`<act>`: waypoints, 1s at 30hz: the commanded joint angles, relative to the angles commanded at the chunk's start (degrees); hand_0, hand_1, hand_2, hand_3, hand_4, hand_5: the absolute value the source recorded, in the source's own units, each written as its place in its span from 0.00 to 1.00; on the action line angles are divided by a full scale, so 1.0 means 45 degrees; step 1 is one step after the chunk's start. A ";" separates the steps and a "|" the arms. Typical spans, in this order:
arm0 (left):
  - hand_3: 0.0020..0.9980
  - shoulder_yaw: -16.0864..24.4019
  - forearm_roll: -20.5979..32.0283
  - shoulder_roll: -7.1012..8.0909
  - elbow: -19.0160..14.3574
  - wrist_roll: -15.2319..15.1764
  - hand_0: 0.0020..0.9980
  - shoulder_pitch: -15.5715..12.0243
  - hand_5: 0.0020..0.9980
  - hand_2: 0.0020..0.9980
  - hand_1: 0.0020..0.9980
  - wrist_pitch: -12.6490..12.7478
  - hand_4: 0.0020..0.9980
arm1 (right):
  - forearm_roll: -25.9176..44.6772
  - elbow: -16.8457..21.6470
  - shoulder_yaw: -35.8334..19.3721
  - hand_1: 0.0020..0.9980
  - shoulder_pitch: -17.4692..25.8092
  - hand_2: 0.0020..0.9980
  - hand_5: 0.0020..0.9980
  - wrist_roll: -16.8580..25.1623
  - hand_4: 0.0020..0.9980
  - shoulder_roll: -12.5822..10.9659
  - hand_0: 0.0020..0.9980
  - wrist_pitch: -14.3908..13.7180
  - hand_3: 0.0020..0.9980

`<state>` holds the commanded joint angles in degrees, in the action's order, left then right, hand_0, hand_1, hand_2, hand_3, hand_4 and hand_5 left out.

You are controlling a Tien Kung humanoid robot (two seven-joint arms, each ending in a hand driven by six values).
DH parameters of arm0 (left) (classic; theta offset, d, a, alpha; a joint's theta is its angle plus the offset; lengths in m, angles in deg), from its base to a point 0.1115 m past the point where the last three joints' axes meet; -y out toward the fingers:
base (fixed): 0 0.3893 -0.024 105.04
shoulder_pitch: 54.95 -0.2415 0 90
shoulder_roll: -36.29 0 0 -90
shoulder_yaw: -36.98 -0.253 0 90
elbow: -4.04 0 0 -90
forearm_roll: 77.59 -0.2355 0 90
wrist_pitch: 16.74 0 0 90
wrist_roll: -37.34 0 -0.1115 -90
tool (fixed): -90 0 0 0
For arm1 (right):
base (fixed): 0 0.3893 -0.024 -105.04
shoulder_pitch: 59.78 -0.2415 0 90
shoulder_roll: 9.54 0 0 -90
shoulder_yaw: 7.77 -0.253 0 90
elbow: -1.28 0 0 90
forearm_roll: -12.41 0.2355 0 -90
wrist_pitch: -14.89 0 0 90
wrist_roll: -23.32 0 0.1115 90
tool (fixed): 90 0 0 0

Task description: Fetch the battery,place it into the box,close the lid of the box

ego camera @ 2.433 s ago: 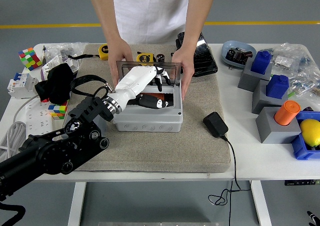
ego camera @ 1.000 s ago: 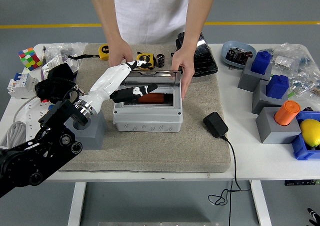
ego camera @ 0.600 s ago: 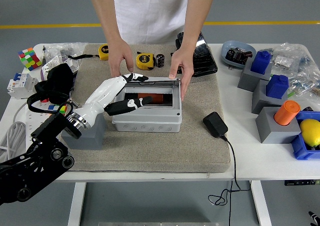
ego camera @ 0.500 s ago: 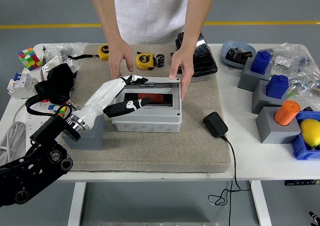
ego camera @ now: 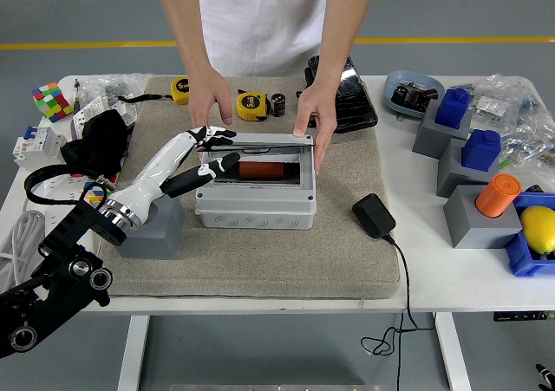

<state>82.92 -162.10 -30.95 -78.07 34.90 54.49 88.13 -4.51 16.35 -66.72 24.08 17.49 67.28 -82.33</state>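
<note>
The grey box (ego camera: 255, 202) stands on the beige mat, its clear lid (ego camera: 260, 151) only partly lowered over it. The orange battery (ego camera: 260, 170) lies inside and shows through the open top. My left hand (ego camera: 220, 147) is white with black fingertips; it is open and empty at the box's left end, with the fingers over the lid's left edge and the thumb by the box's left side. A person at the far side rests one hand (ego camera: 314, 124) on the box's right end and the other hand (ego camera: 208, 103) just behind its far left corner.
A grey block (ego camera: 152, 232) sits under my left forearm. Two yellow tape measures (ego camera: 251, 106) and a black tray (ego camera: 347, 96) lie behind the box. A black adapter (ego camera: 374, 215) lies to its right. Grey and blue blocks, an orange cylinder (ego camera: 497, 195) and a lemon are at far right.
My left hand came out of the box, leaving the battery inside, and drew back to the left. The lid swung partly down from upright. The person's hands stayed at the box.
</note>
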 joint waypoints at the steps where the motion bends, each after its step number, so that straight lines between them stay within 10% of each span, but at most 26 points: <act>1: 0.76 -0.0006 0.0025 0.0014 -0.0039 0.0020 0.66 -0.0052 1.00 0.73 0.76 -0.0021 1.00 | -0.0004 0.0013 -0.0012 0.66 0.0003 0.65 0.43 0.0011 0.95 0.0001 0.63 -0.0011 0.53; 13: 0.76 0.1269 0.0327 0.0338 -0.1375 -0.0125 0.64 -0.1020 1.00 0.73 0.75 -0.0008 1.00 | -0.0069 -0.0001 -0.0096 0.66 0.0019 0.65 0.44 -0.0077 0.94 -0.0057 0.64 0.0034 0.53; 30: 0.76 0.5714 0.0420 -0.0402 -0.1282 -0.1114 0.66 -0.1816 1.00 0.73 0.76 0.0504 1.00 | -0.0036 -0.0057 -0.0075 0.66 -0.0033 0.65 0.43 -0.0077 0.94 -0.0055 0.64 0.0134 0.53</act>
<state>108.63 -160.21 -32.76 -83.84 29.89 46.32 90.40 -4.67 16.09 -67.06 23.94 17.14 67.03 -81.73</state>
